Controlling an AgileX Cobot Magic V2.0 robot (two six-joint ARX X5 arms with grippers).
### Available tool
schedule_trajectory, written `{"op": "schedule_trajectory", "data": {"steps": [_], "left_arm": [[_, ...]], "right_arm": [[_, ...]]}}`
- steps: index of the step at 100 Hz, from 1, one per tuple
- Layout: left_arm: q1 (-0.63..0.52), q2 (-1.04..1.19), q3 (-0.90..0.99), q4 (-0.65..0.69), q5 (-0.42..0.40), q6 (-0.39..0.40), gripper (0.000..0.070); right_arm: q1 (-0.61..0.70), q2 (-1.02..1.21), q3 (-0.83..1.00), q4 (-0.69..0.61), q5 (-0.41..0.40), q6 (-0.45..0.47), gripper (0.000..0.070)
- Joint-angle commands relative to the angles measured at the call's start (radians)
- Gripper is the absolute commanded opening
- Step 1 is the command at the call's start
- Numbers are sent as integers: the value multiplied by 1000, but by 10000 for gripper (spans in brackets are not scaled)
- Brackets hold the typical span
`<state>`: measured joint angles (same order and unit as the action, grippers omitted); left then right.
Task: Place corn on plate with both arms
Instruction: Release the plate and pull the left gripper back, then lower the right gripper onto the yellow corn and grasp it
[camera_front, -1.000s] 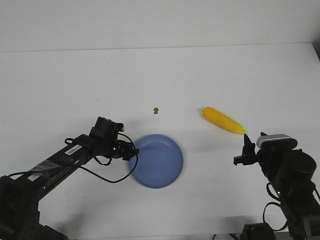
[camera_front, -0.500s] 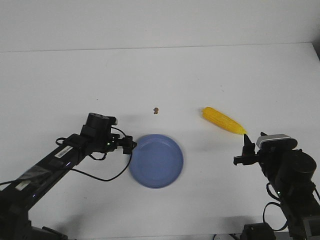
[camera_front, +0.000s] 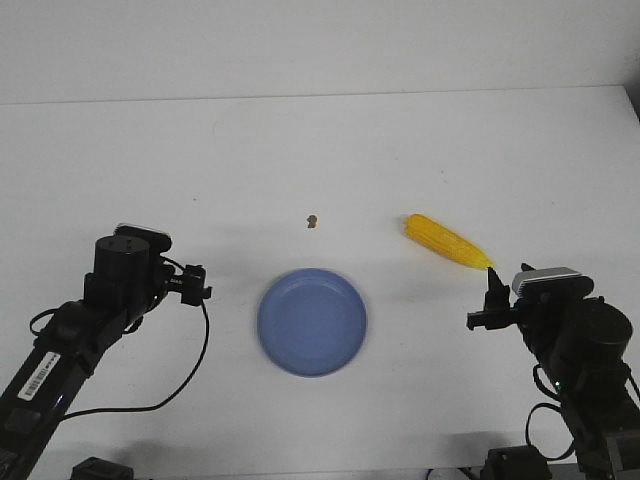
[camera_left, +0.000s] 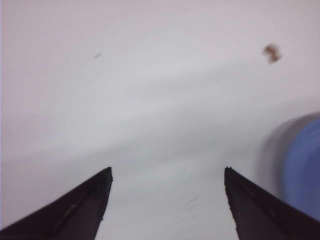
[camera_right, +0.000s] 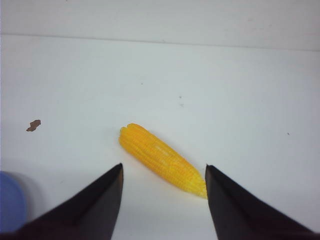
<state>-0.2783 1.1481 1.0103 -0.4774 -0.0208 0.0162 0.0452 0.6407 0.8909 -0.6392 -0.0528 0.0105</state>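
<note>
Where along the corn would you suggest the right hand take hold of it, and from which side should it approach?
Probably around the thick middle of the corn, closing across its width. It lies flat and slanted on the table, its pointed tip toward the right hand, so the tapered end would likely slip. Come down from above, the open fingers astride the cob.

the counter (camera_front: 150, 150) is plain white. on it lies the blue plate (camera_front: 312, 321) near the front middle, the yellow corn (camera_front: 447, 242) to its right and a bit further back, apart from the plate, and a small brown speck (camera_front: 313, 220) behind the plate.
</note>
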Motion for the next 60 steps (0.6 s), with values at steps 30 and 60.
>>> {"op": "schedule_trajectory", "data": {"steps": [30, 60], "left_arm": [[11, -31, 13, 1, -17, 43, 462], [11, -31, 13, 7, -8, 35, 462]], "right_arm": [[1, 143, 20, 53, -5, -129, 353], [1, 523, 138, 27, -86, -277, 353]]}}
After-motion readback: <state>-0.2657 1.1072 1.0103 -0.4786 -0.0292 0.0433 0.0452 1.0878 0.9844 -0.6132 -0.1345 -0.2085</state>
